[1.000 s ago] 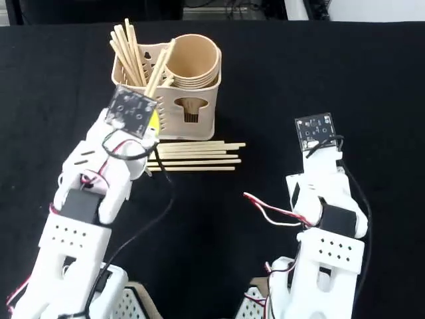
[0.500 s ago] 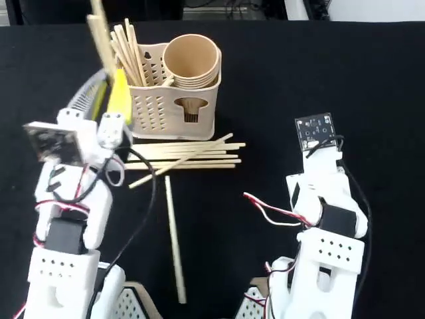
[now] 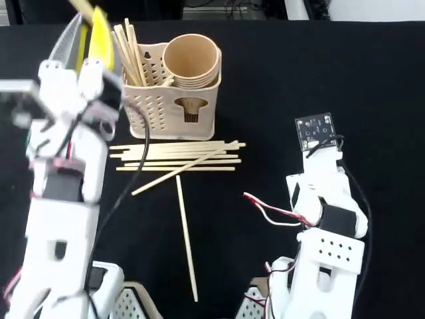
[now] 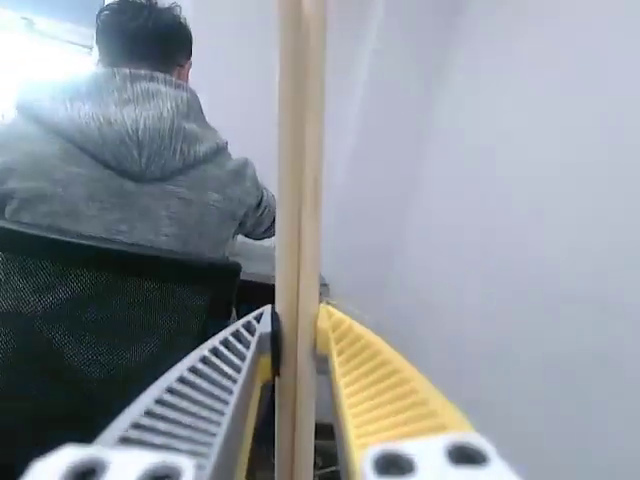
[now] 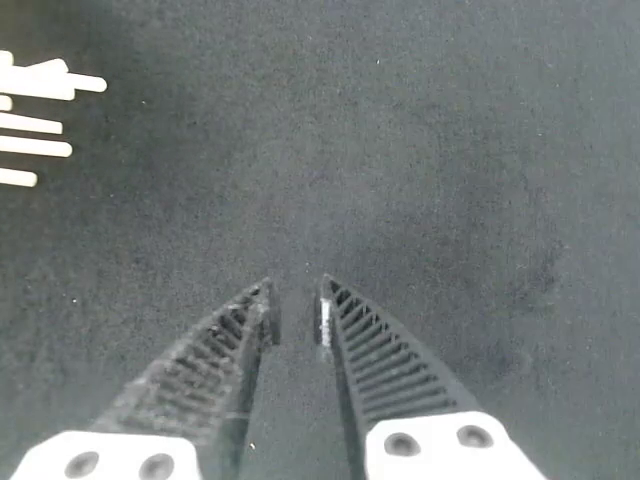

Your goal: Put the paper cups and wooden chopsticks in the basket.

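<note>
Left tool [image 4: 297, 325] raised high beside basket [image 3: 192, 113], clamped on upright chopsticks [image 4: 300, 150], basket holds more sticks [image 3: 129, 50] and stacked cups [image 3: 192, 60], loose chopsticks [image 3: 179, 156] on counter [image 3: 319, 73] just before basket, right tool [image 5: 297, 310] narrow, low over counter.

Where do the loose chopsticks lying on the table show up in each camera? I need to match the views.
High view: the loose chopsticks lie on the black table, just in front of the basket.
Right wrist view: the loose chopsticks poke their ends in at the frame's edge, well clear of the right gripper.
Left wrist view: aimed up at the room, off the table.
Shared landmark: the black table.
</note>
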Robot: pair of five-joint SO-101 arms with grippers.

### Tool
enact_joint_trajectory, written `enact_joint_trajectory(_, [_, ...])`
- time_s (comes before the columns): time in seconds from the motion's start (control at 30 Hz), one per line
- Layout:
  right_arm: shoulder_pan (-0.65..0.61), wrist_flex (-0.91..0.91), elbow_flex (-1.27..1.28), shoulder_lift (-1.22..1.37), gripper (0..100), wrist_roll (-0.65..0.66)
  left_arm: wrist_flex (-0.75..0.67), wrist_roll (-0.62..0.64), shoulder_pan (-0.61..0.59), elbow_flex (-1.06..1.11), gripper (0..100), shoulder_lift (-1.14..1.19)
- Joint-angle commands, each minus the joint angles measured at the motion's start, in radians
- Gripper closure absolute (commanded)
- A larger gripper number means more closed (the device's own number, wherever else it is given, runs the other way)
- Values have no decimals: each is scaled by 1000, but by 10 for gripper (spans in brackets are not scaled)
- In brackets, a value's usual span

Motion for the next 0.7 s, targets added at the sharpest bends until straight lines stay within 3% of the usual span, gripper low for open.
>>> enact_joint_trajectory(0.0, [9,-17,-13,-4,920,8,-18,20,-8,-199,972,238])
enact_joint_trajectory(0.23, [9,-18,-13,-4,920,8,-20,11,-7,-295,971,482])
enact_joint_trajectory(0.67, [9,-18,-13,-4,920,8,14,0,-5,-213,933,535])
